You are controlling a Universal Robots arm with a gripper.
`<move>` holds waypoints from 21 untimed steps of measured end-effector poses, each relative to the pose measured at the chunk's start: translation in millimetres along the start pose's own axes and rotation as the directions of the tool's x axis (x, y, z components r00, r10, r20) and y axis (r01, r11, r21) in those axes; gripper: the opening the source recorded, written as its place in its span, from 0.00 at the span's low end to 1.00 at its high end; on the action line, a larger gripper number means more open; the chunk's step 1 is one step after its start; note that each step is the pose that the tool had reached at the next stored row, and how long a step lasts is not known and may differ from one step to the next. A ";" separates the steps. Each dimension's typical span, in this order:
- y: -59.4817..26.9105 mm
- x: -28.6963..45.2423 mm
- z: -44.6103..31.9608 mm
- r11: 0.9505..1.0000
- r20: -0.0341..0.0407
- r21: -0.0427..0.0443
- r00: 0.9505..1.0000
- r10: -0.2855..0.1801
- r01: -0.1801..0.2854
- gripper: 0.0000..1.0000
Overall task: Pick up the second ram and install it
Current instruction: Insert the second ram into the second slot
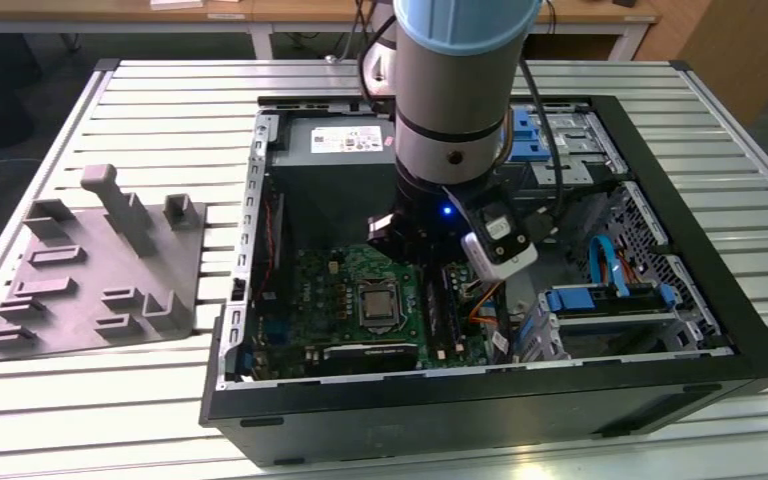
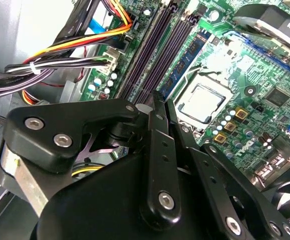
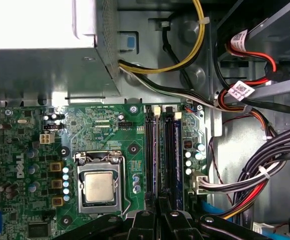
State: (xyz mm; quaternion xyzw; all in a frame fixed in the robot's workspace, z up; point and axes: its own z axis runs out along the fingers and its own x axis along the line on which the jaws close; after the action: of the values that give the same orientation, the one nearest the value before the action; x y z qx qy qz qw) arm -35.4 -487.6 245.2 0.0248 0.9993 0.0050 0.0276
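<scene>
Above the motherboard's [image 3: 109, 130] four black slots [image 3: 167, 150], one end effector [image 3: 160, 202], fingers [image 3: 146, 221] pressed together, any held thing indiscernible.

The second ram [image 2: 187, 57] shows in both wrist views as a thin, long, dark blue-green board [image 3: 158, 160] standing on its long edge. It runs parallel to the long black slots of the green motherboard, just beside the processor socket. Only its narrow upper edge and a sliver of one face show; whether it is fully seated cannot be told
</scene>
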 end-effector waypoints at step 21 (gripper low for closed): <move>-0.1 0.3 6.1 1.000 0.000 0.000 1.000 0.000 0.000 0.14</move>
State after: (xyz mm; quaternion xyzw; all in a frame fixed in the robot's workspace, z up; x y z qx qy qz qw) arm -35.3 -487.6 239.0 0.0248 0.9993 0.0051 0.0276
